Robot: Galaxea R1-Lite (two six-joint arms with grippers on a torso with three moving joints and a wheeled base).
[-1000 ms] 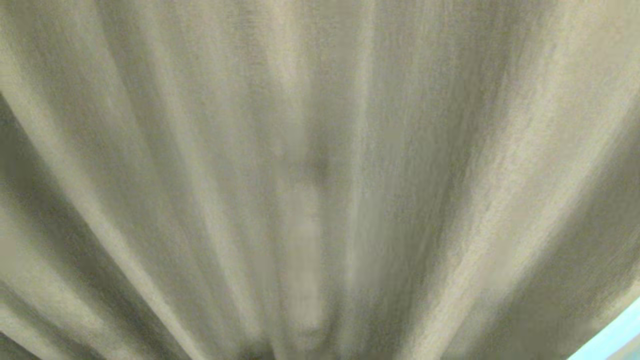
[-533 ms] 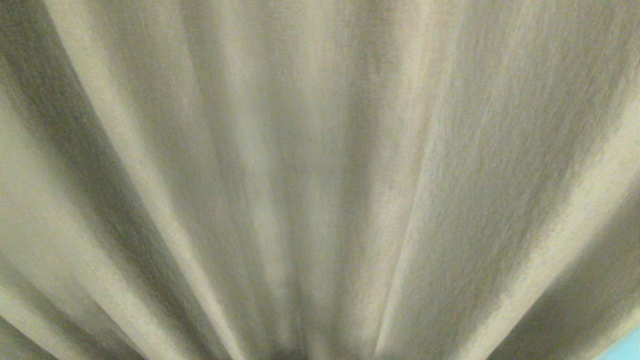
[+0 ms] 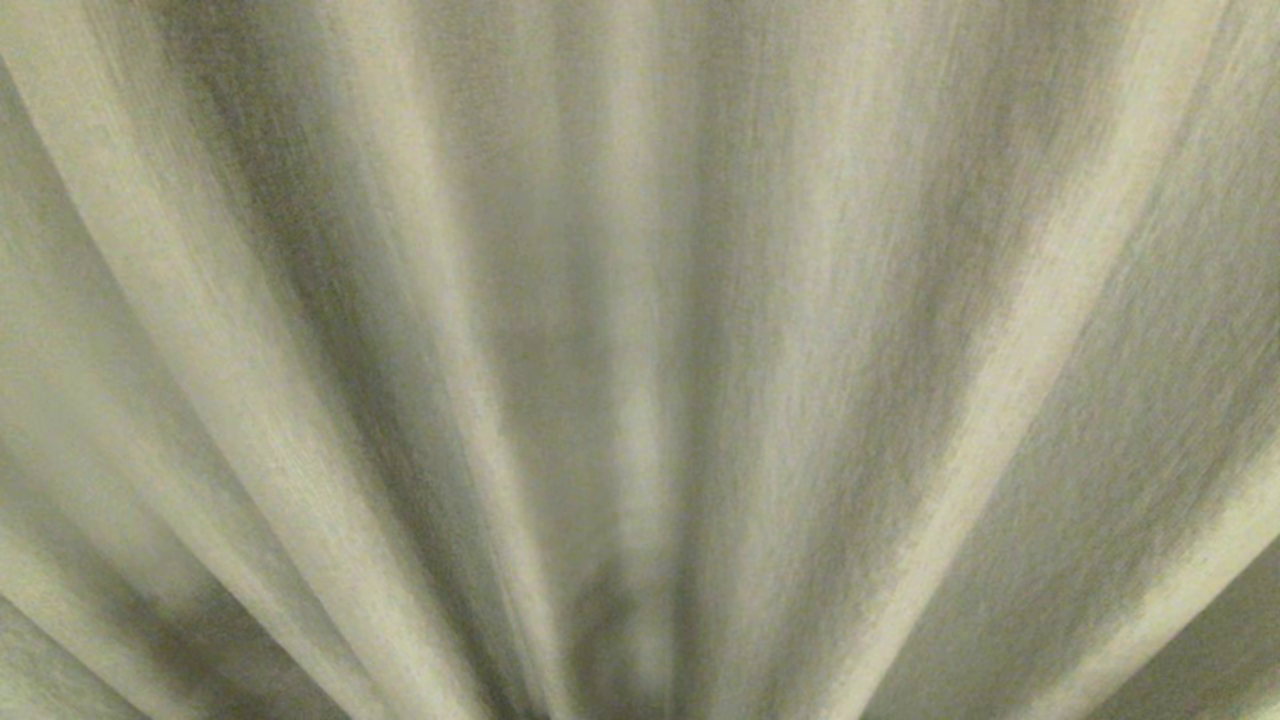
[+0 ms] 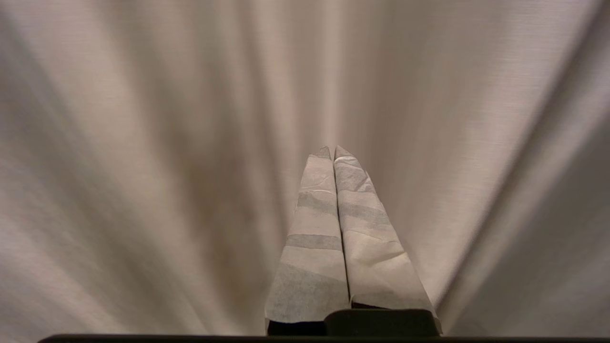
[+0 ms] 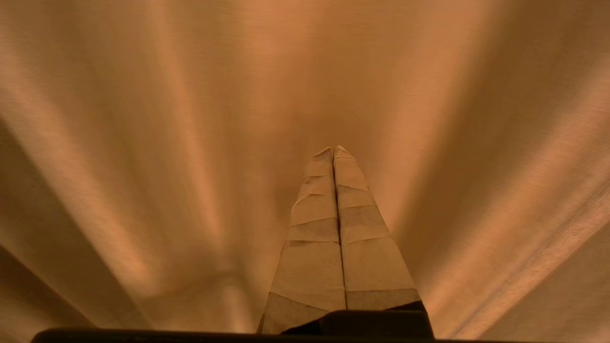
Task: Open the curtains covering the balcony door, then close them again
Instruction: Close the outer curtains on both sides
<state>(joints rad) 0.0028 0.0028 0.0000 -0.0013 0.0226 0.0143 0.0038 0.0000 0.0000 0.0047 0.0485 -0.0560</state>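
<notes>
Our left pincer (image 4: 333, 151) and right pincer (image 5: 333, 150) were both clenched on nothing, tips facing the beige drapes (image 3: 640, 300) that filled every frame. We judged the next grasp needed a drape edge, pincer released first. The balcony door, sheers and any edge were hidden.
</notes>
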